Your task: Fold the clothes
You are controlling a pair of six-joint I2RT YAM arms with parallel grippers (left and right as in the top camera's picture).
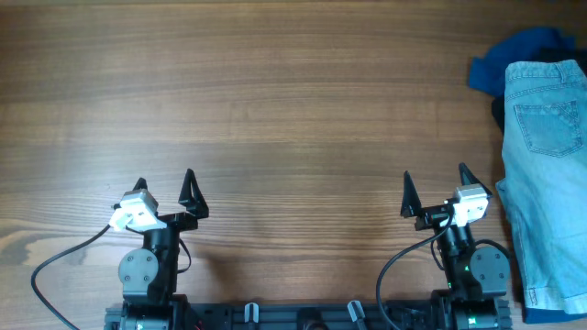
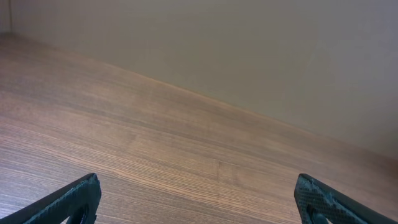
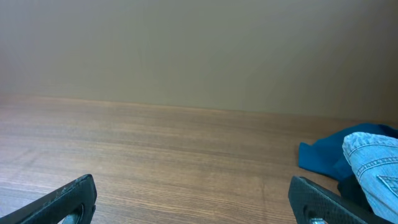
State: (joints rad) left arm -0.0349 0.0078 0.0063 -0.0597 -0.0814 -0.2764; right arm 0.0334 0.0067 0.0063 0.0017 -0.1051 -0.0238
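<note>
The clothes, light faded denim shorts (image 1: pixel 548 174), lie along the table's right edge, partly cut off by the frame, with a stitched back pocket facing up. In the right wrist view the same shorts (image 3: pixel 378 168) show at the far right. My right gripper (image 1: pixel 438 189) (image 3: pixel 193 196) stands open just left of the shorts, apart from them, with nothing between its fingers. Far from the shorts, near the front left, my left gripper (image 1: pixel 166 188) (image 2: pixel 198 198) is open and empty over bare wood.
A royal-blue garment (image 1: pixel 518 57) (image 3: pixel 323 155) with a black one under it is heaped at the back right, under the shorts' upper end. The wooden table (image 1: pixel 275 110) stretches left and back to a plain wall (image 3: pixel 186 50).
</note>
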